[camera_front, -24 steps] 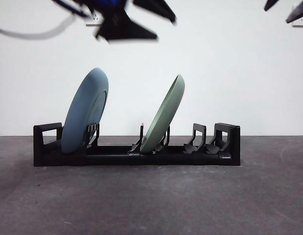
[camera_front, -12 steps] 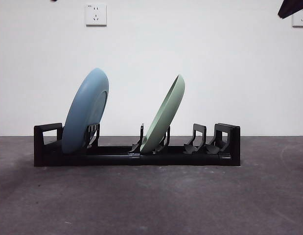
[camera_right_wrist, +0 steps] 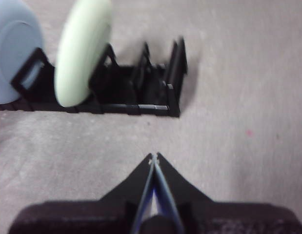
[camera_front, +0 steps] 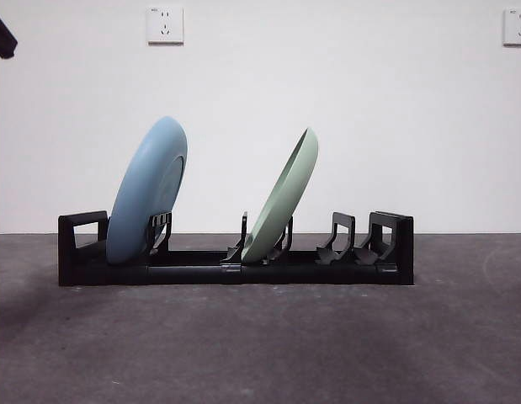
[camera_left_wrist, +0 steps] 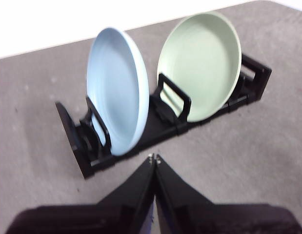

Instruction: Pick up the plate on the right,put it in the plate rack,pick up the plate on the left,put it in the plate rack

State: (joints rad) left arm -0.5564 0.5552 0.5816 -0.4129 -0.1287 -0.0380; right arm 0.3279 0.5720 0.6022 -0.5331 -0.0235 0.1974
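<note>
The black plate rack stands across the middle of the table. A blue plate leans in its left slots and a pale green plate leans in its middle slots, both tilted to the right. In the left wrist view the same blue plate, green plate and rack lie ahead of my left gripper, which is shut and empty, well clear of them. My right gripper is also shut and empty, held back from the rack's end.
A black arm tip shows at the top left corner of the front view. Two wall sockets sit high on the white wall. The rack's right-hand slots hold nothing. Grey table surface surrounds the rack.
Both arms have pulled away: the big dark arm at the top left is gone but for a tip, and the one at the top right has left the view. Plates unmoved.
</note>
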